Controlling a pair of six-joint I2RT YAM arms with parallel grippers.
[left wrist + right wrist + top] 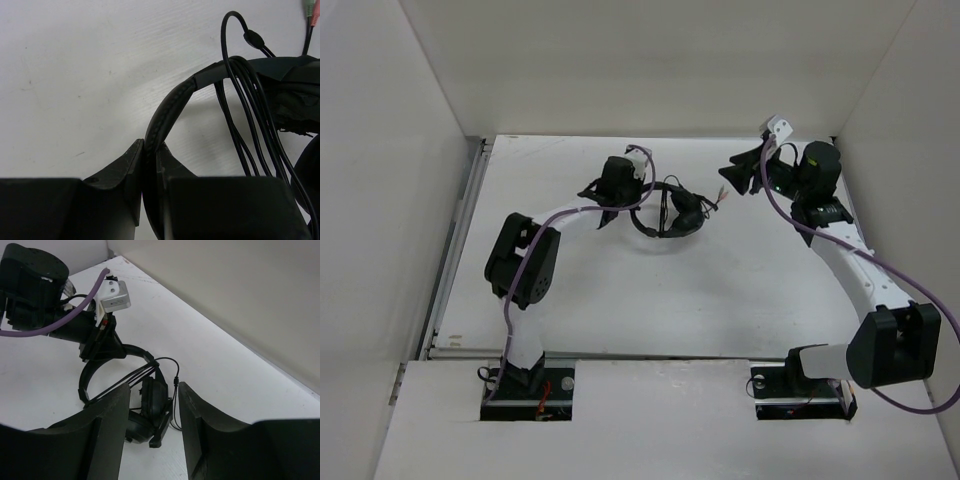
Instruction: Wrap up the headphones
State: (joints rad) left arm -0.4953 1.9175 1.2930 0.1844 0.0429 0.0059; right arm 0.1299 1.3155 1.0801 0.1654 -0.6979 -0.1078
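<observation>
The left gripper (pixel 150 160) is pinching the band (pixel 169 102) of the headphones (pixel 668 212), which are being held up just above the middle of the overhead view. The right gripper (pixel 735 178) is hanging spread and empty at upper right. The cable (pixel 242 105) is looping over the band, so the loose plugs (pixel 311 14) probably want tucking in while the left claw is holding firm
</observation>
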